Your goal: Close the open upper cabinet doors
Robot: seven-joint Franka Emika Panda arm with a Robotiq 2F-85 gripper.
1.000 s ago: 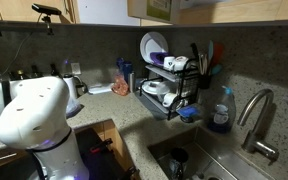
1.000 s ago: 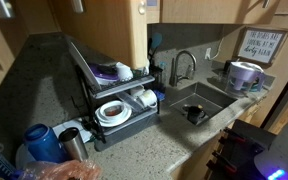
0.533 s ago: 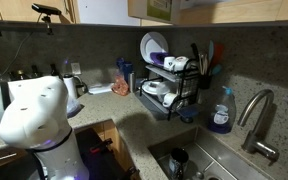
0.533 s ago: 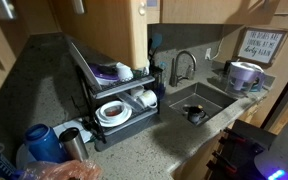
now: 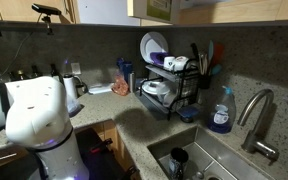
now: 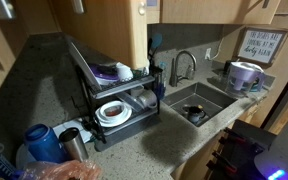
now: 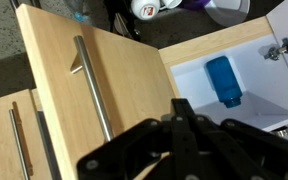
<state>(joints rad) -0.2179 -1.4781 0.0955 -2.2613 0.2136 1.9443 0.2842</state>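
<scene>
An open upper cabinet door (image 6: 99, 35), a honey-brown wooden panel, hangs out over the dish rack (image 6: 114, 95). In an exterior view it shows as a wooden edge at the top (image 5: 149, 9). More wooden door panels sit at the top left (image 5: 24, 10). My gripper (image 7: 179, 108) shows only in the wrist view, with its dark fingers pressed together and nothing between them. It hovers high beside an upper cabinet door (image 7: 64, 90) with a long metal bar handle (image 7: 91, 85). My white arm (image 5: 34, 115) stands at the lower left.
The dish rack (image 5: 169, 85) holds plates and cups. A sink (image 5: 199, 160) with a faucet (image 5: 256, 110) and a blue soap bottle (image 5: 221, 110) lies beside it. The upper cabinet stands open, with a blue bottle (image 7: 222, 80) inside. Bottles and jars line the counter's back wall.
My white arm link has shifted slightly in the exterior view. The cabinet doors and dishes have not moved.
</scene>
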